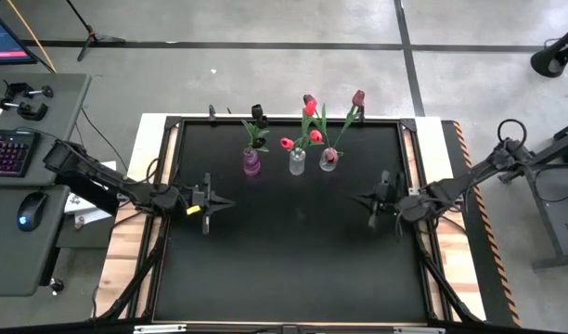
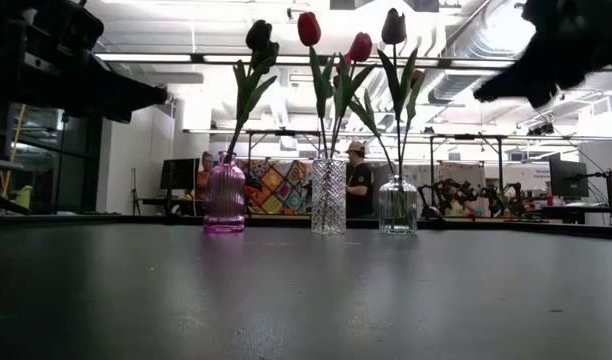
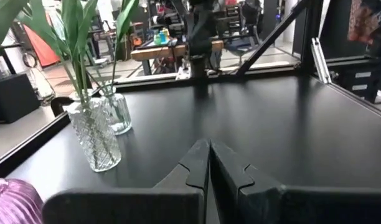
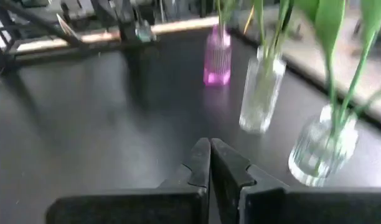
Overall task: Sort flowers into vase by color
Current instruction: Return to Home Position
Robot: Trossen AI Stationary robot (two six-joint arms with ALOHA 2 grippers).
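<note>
Left gripper (image 1: 228, 200): fingers together, empty, over the left of the table (image 1: 293, 269). Flowers all stand in three vases near the far edge, well apart from both grippers. Dark tulips (image 1: 258, 113) in pink vase (image 1: 251, 163), red tulips (image 1: 314, 135) in middle vase (image 1: 297, 164), maroon tulip (image 1: 358, 96) in right vase (image 1: 329, 160). Right gripper (image 1: 357, 198): closed, empty, right side.

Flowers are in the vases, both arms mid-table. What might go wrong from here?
1. The tulips stand tall and lean out of vases set close together; a knock to the round clear vase might tip it into the cut-glass vase.
2. The shut left gripper and right gripper point toward each other just nearer than the vase row; a forward sweep may catch the leaves.
</note>
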